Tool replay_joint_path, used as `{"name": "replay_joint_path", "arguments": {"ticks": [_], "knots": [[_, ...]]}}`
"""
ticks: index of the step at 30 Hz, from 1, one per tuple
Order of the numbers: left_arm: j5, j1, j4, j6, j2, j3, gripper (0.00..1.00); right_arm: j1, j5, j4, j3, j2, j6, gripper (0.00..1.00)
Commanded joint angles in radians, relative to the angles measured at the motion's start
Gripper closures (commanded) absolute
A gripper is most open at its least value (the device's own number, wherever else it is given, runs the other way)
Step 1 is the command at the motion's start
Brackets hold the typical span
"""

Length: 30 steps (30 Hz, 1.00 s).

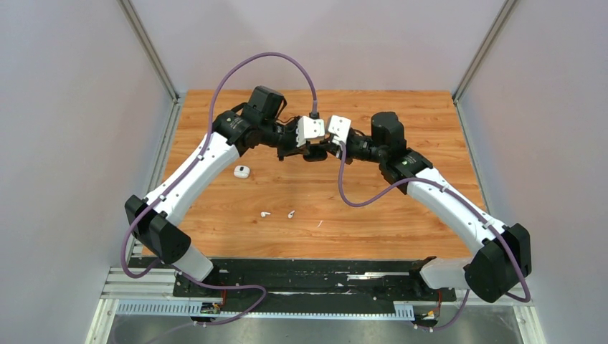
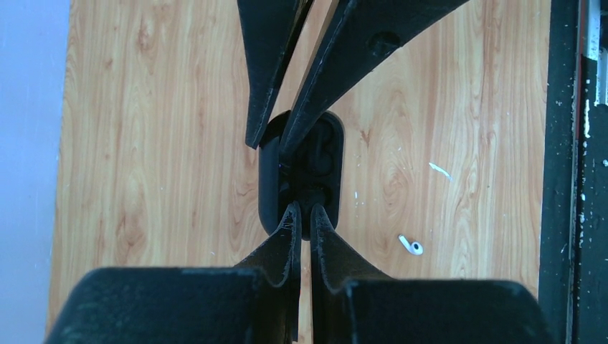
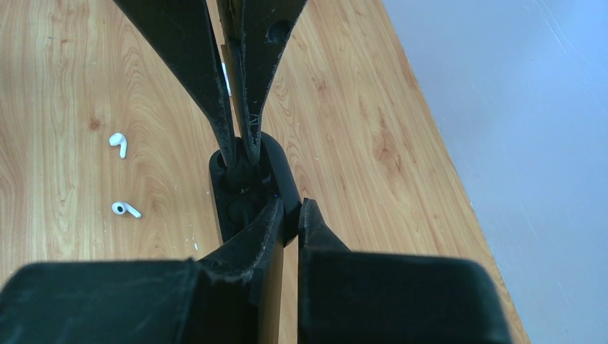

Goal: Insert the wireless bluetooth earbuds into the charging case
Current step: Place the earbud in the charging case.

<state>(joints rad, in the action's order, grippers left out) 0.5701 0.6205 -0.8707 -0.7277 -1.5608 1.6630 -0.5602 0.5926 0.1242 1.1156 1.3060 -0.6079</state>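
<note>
Both arms reached in toward the middle of the far half of the wooden surface (image 1: 401,208), and their end effectors met tip to tip. Between them was the black case (image 2: 326,154), an oval shell with dark hollows showing inside. The left end effector (image 2: 304,215) was closed on one end of the case, its two fingers pinching the rim with only a sliver of gap between them. The right end effector (image 3: 290,211) was closed on the opposite end in the same way. The case appeared to be held clear of the wood, though that could not be told for certain.

Neither bud was in the case. One earbud (image 1: 264,213) lay on the bare wood well nearer the arm bases, and the second earbud (image 1: 291,213) lay just to its right, the two apart from each other. A thin white fleck (image 1: 320,223) lay a little further right. A small white rounded object (image 1: 241,171) sat on the wood beside the left arm's forearm.
</note>
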Motion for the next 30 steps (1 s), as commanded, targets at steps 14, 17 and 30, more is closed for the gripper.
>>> {"name": "replay_joint_path", "arguments": {"ticks": [14,17,30], "knots": [[-0.008,0.025,0.058,-0.029,0.052,-0.055,0.70,-0.014,0.035,-0.115,0.064,0.003,0.122,1.00],[-0.027,0.026,0.091,0.000,0.085,-0.054,0.58,-0.014,0.028,-0.115,0.050,0.000,0.110,1.00],[-0.076,-0.014,0.149,0.156,0.221,0.072,0.14,-0.014,0.022,-0.115,0.039,0.011,0.089,1.00]]}}
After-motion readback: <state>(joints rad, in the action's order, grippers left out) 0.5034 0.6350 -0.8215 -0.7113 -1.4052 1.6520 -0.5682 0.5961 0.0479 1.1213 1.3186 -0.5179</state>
